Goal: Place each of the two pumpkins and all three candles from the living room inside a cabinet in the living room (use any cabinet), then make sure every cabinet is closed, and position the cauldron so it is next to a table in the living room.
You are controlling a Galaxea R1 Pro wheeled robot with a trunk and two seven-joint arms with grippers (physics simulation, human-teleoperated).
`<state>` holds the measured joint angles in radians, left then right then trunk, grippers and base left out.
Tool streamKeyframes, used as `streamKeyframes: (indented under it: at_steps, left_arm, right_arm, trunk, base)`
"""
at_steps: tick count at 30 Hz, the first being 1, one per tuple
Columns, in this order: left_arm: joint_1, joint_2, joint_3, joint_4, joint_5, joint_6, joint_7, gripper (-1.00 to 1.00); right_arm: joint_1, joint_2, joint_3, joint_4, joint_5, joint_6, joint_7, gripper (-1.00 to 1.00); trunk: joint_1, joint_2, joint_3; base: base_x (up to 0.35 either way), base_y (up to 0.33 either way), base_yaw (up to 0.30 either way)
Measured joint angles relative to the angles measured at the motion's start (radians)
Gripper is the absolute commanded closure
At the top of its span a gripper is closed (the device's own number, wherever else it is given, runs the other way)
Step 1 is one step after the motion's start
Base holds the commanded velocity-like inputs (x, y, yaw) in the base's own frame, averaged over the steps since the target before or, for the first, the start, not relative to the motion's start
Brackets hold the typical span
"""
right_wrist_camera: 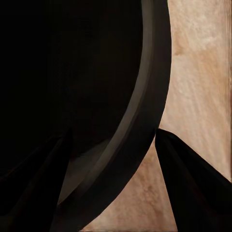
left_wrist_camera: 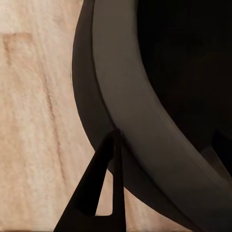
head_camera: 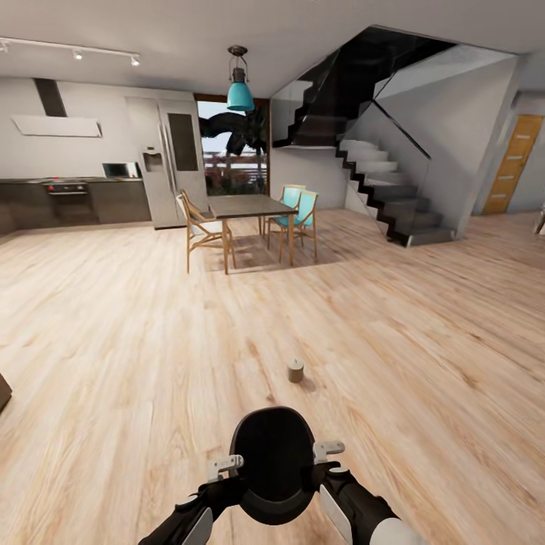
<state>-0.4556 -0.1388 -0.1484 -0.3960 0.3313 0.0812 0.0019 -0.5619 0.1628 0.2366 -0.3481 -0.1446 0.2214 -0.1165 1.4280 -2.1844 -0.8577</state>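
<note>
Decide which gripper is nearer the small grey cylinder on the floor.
Right, slightly. The cylinder lies ahead, a little right of the cauldron; the right gripper grips that side's rim, the left gripper the far side.

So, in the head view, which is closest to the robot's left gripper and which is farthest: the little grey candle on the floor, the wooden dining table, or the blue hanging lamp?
1. Little grey cylinder candle: on the wood floor ahead, a little right of the cauldron.
2. Wooden dining table: mid-room, between the chairs.
3. Blue hanging lamp: farthest, high above the table.
</note>
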Motion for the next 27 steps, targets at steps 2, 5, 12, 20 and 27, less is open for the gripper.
streamKeyframes:
  at_steps: [2, 5, 12, 20, 27]
  left_arm:
    - [0.0, 0.0, -0.001, 0.0, 0.0, 0.0, 0.0, 1.0]
    - [0.0, 0.0, 0.0, 0.0, 0.0, 0.0, 0.0, 1.0]
    - [0.0, 0.0, 0.0, 0.0, 0.0, 0.0, 0.0, 1.0]
    - [0.0, 0.001, -0.003, 0.0, 0.003, 0.0, 0.0, 1.0]
    - [0.0, 0.001, -0.003, 0.0, 0.003, 0.0, 0.0, 1.0]
  right_arm:
    - [0.0, 0.0, 0.0, 0.0, 0.0, 0.0, 0.0, 1.0]
    - [0.0, 0.0, 0.0, -0.001, 0.0, 0.001, 0.0, 1.0]
    - [0.0, 0.0, 0.0, 0.0, 0.0, 0.0, 0.0, 1.0]
    - [0.0, 0.0, 0.0, -0.001, 0.001, 0.001, 0.0, 1.0]
    - [0.0, 0.0, 0.0, -0.001, 0.0, 0.001, 0.0, 1.0]
  trunk:
    - [0.0, 0.0, 0.0]
    - [0.0, 0.0, 0.0]
    - [0.0, 0.0, 0.0]
    - [0.0, 0.0, 0.0]
    - [0.0, 0.0, 0.0]
  base:
    - [-0.128, 0.098, -0.264]
    - [-0.117, 0.098, -0.264]
    - [-0.104, 0.096, -0.264]
    - [-0.088, 0.084, -0.264]
    - [-0.03, 0.035, -0.264]
